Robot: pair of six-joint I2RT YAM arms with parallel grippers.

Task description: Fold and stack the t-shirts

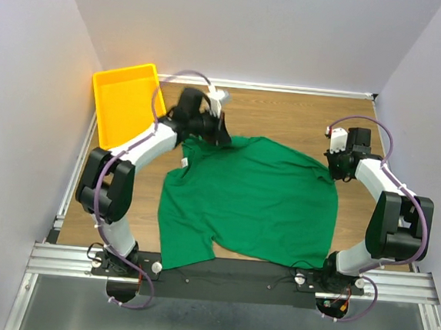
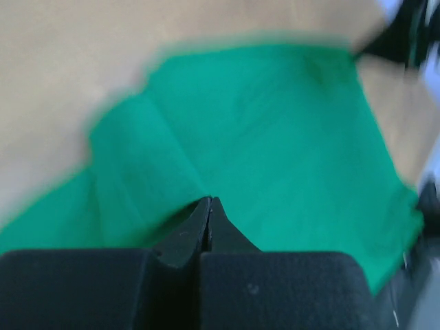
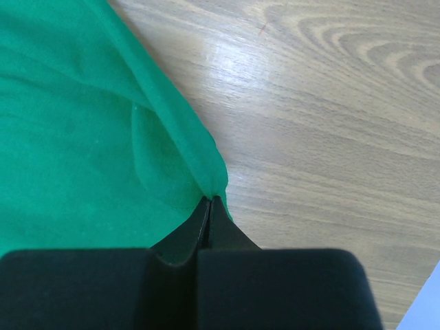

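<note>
My left claw [image 1: 223,139] is shut tight, its two tips pressed together above the green t-shirt [image 1: 256,199]. My left wrist view is blurred, but the cloth [image 2: 275,137] lies below my empty fingertips [image 2: 203,214]. My right claw [image 1: 336,169] is shut too, and here the view is sharp. My fingertips [image 3: 206,214] clamp the shirt's edge [image 3: 82,137] where it bunches into a small ridge, and bare wood lies just to the right of it. The t-shirt is spread across the middle of the wooden table [image 1: 287,113], mostly flat. Its far edge is held by my right claw alone, and its near edge reaches the black strip in front of my bases. A short sleeve pokes out at the near left, and a small white neck tag [image 1: 183,162] shows on the left side, just below my left claw. A yellow tray [image 1: 124,70] sits at the far left corner of the table, beside my left arm and apart from the shirt.
</note>
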